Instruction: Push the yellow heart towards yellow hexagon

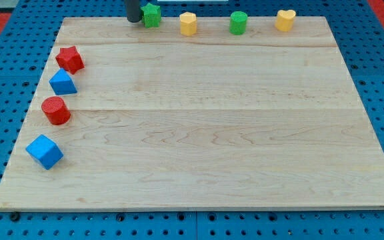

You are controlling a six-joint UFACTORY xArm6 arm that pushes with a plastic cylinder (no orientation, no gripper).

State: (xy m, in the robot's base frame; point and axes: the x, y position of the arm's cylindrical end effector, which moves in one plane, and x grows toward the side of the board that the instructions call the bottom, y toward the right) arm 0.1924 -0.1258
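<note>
Yellow heart (285, 20) at the board's top right, untouched.
Yellow hexagon (189, 23) lies leftward, green cylinder (238, 23) between them; my tip (133, 20), no jaws, touches the green star (152, 15). A straight push likely hits the cylinder.

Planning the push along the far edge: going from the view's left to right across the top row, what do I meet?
my tip → green star → yellow hexagon → green cylinder → yellow heart
</note>
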